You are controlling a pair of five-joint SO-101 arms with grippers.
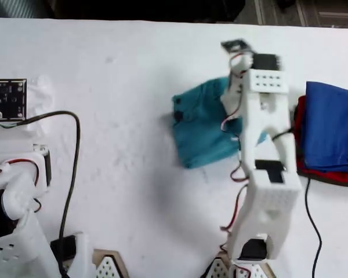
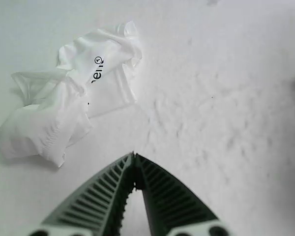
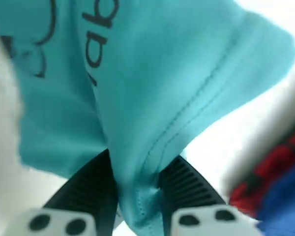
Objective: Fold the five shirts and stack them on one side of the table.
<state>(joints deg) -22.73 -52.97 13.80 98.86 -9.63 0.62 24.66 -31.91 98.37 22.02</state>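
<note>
A teal shirt (image 1: 203, 124) lies partly folded on the white table, right of centre. My right gripper (image 3: 135, 182) is shut on a fold of the teal shirt (image 3: 152, 98); in the high view the right arm (image 1: 261, 116) stretches over the shirt's right edge. A folded blue shirt (image 1: 333, 124) sits on a red shirt (image 1: 325, 172) at the right edge. A crumpled white plastic bag lies ahead of my left gripper (image 2: 134, 164), which is shut on nothing and hovers over bare table. The left arm (image 1: 11, 191) is at the lower left.
A black board (image 1: 7, 98) with a black cable (image 1: 69, 174) sits at the table's left edge. The arm bases (image 1: 232, 266) stand along the near edge. Bare white table (image 1: 122, 75) spreads between the two arms.
</note>
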